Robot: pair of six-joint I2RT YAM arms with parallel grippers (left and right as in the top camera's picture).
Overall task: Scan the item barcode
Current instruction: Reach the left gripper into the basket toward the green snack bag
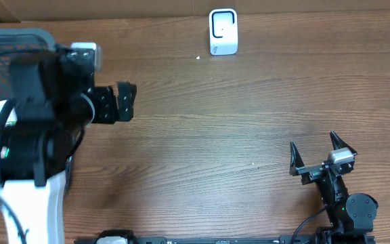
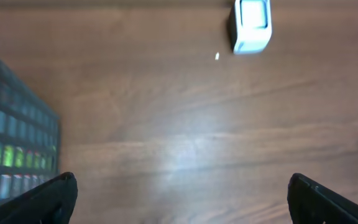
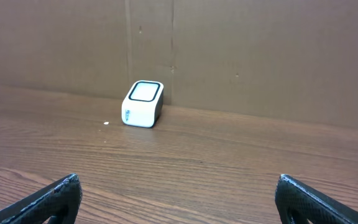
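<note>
Scanner (image 1: pixel 223 31) is sitting at the far edge of the table (image 1: pixel 215 156), white, with its window on the top face and cardboard backing just behind it; nothing is lying on or near it. Item to scan is not showing in the open. The only candidates are a white tub seen through the open top and blurred coloured shapes glimpsed through the mesh of the basket (image 1: pixel 19 37) at the table's left end, the latter too unclear to name. Left gripper (image 1: pixel 128 102) is hanging just beside the basket's right side, jaws spread wide and holding nothing, pointing across the table. Right gripper (image 1: pixel 313 141) is sitting at the near right, well apart from everything, jaws likewise gaping and empty. Judging the step in hand as the fetch, the left arm is looking better placed. Doing it well is likely meaning coming down over the rim rather than through the mesh, pinching one item only, and gripping away from the barcode face, leaving that face free for turning toward the scanner window.
</note>
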